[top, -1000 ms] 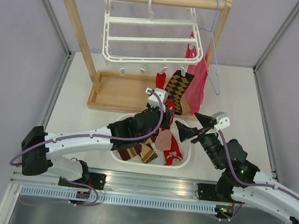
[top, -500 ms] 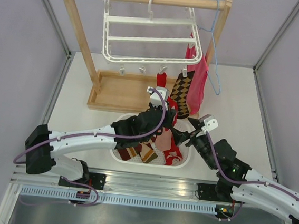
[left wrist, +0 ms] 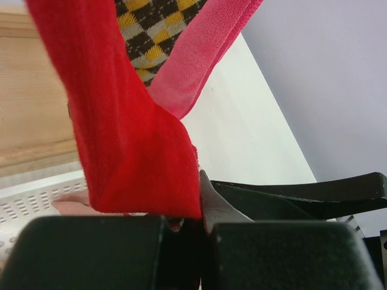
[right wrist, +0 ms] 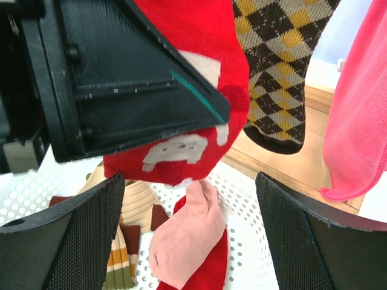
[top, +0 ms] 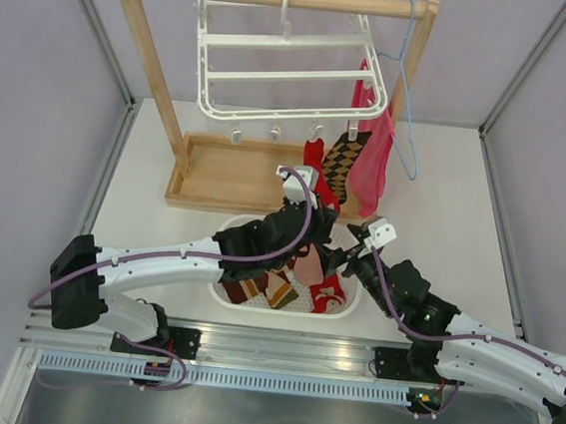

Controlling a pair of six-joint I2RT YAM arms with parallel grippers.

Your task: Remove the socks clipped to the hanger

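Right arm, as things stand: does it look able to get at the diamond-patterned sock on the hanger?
Probably yes. The diamond sock hangs mostly uncovered between the red sock, pinched in the left fingers, and the pink cloth; the open right fingers face it.

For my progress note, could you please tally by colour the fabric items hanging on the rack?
Red sock: 1
Brown-and-cream diamond sock: 1
Pink-red cloth: 1
Total: 3

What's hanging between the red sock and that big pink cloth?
A diamond sock, brown and cream. The right wrist view shows it best, with the red sock on its left and the pink cloth on its right.
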